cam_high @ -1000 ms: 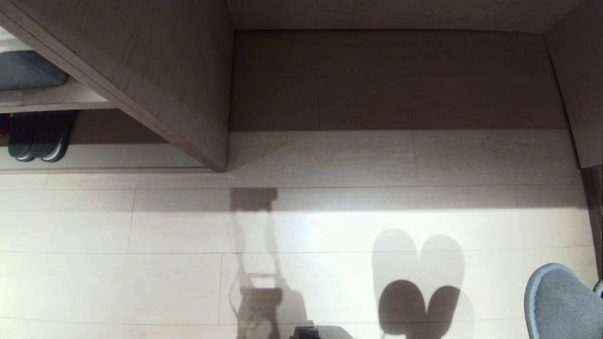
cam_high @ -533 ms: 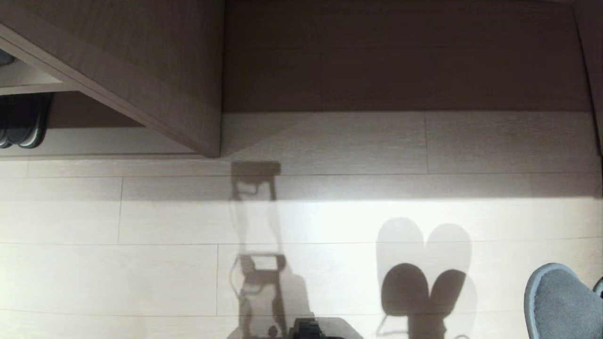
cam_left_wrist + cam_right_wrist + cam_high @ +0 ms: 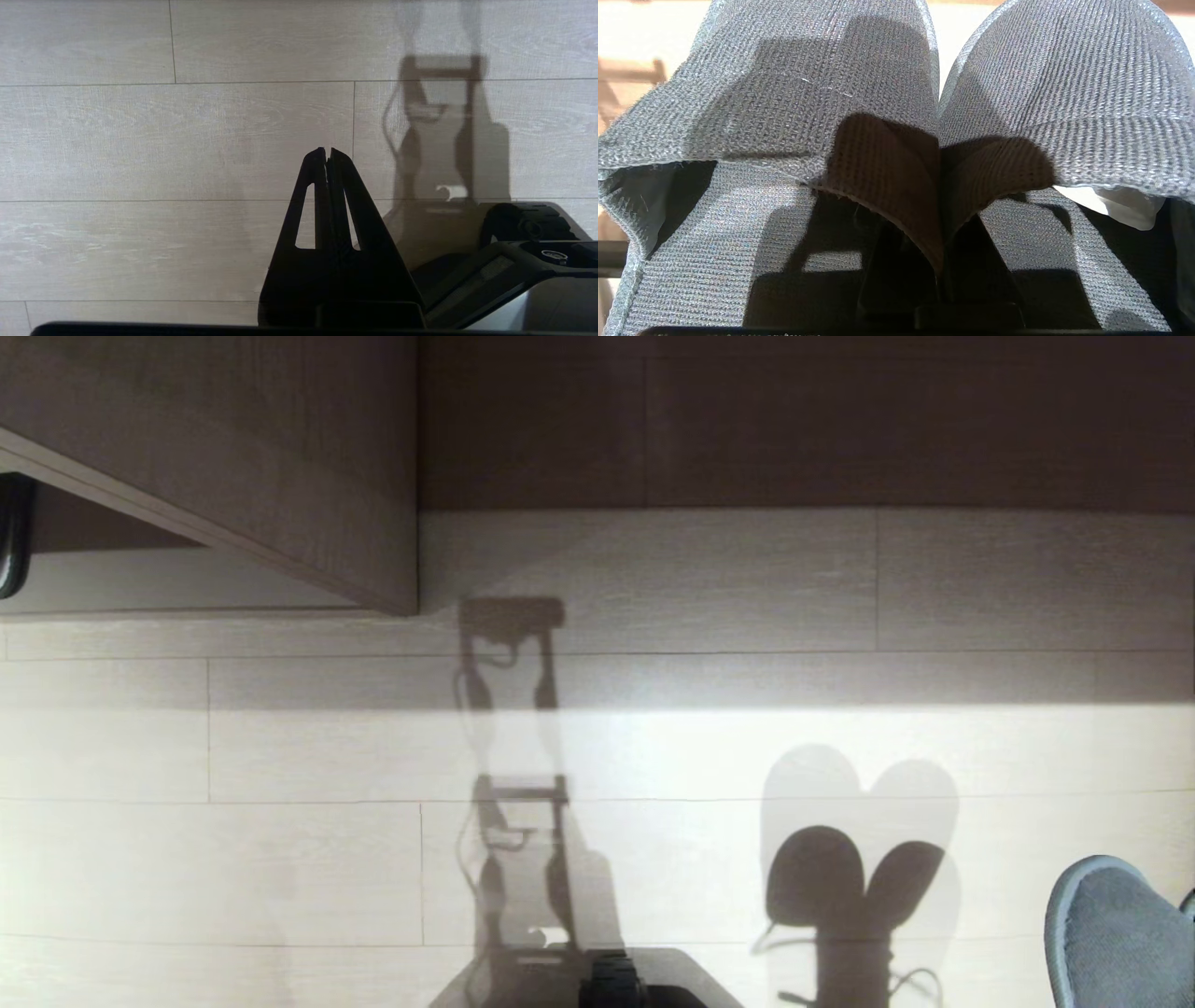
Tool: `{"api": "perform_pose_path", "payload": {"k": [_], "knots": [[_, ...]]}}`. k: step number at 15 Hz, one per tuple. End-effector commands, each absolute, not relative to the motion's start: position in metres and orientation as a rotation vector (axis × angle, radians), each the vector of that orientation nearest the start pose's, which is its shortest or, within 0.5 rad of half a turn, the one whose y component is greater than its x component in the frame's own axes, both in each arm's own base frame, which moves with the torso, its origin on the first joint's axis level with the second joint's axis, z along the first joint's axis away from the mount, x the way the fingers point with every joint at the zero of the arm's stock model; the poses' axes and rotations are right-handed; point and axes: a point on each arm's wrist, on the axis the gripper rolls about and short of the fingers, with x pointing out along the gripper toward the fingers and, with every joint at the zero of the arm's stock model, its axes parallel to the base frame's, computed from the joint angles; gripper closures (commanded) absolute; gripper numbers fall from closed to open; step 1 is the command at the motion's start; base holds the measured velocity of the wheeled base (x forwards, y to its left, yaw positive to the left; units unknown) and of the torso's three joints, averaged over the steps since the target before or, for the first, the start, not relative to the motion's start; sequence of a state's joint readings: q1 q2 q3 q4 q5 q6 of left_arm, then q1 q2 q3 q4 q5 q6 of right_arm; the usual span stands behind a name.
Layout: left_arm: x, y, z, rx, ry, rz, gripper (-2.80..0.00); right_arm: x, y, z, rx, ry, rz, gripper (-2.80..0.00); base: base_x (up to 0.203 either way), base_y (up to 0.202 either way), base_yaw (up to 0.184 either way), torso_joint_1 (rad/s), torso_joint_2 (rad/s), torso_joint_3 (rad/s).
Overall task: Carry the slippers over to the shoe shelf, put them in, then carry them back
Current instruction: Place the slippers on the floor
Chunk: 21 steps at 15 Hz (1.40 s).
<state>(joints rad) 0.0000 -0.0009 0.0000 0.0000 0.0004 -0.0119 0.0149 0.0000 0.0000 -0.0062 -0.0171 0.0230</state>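
Observation:
The slippers (image 3: 808, 84) are a grey knit pair held side by side. My right gripper (image 3: 941, 275) is shut on the inner edges of both upper bands, pinched together between its dark fingers. In the head view only one blue-grey sole with a paler rim (image 3: 1111, 943) shows, at the lower right corner above the floor. The pair's shadow (image 3: 854, 877) falls on the pale floor. The shoe shelf (image 3: 140, 588), a low cubby with a pale base board, lies at the far left under a slanting wood panel. My left gripper (image 3: 327, 151) hangs shut and empty over the floor.
Another dark slipper (image 3: 11, 537) stands at the cubby's left edge. A shadowed wood recess (image 3: 794, 429) runs along the back. My own base (image 3: 616, 985) shows at the bottom. Pale plank floor (image 3: 233, 868) spreads between me and the unit.
The whole head view has shifted: the wood unit and cubby slid up and left as the camera tipped down. More of my base shows. The slippers stay gripped in the same corner.

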Motion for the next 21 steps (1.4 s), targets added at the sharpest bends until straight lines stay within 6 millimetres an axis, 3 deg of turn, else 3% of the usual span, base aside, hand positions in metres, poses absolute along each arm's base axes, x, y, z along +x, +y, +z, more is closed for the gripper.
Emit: {"api": "perform_pose_path", "payload": {"k": [1, 16, 19, 21], "knots": [[-0.023, 0.0, 0.075, -0.012, 0.0, 0.003, 0.0, -0.023, -0.001, 0.076, 0.024, -0.005, -0.003, 0.0, 0.0, 0.0, 0.0, 0.008, 0.0, -0.189], [-0.023, 0.0, 0.075, -0.018, -0.002, 0.002, 0.0, -0.023, -0.001, 0.078, 0.017, -0.024, 0.008, 0.0, 0.0, 0.0, 0.0, 0.003, 0.0, -0.172], [-0.023, 0.0, 0.075, -0.017, -0.002, 0.003, 0.0, -0.024, 0.002, 0.105, 0.021, -0.074, 0.108, 0.0, 0.0, 0.0, 0.0, 0.002, 0.0, -0.012], [-0.023, 0.0, 0.075, -0.018, 0.0, 0.003, 0.0, -0.008, 0.003, 0.128, 0.026, -0.005, 0.136, 0.0, 0.0, 0.0, 0.0, 0.0, 0.0, 0.0]]}}
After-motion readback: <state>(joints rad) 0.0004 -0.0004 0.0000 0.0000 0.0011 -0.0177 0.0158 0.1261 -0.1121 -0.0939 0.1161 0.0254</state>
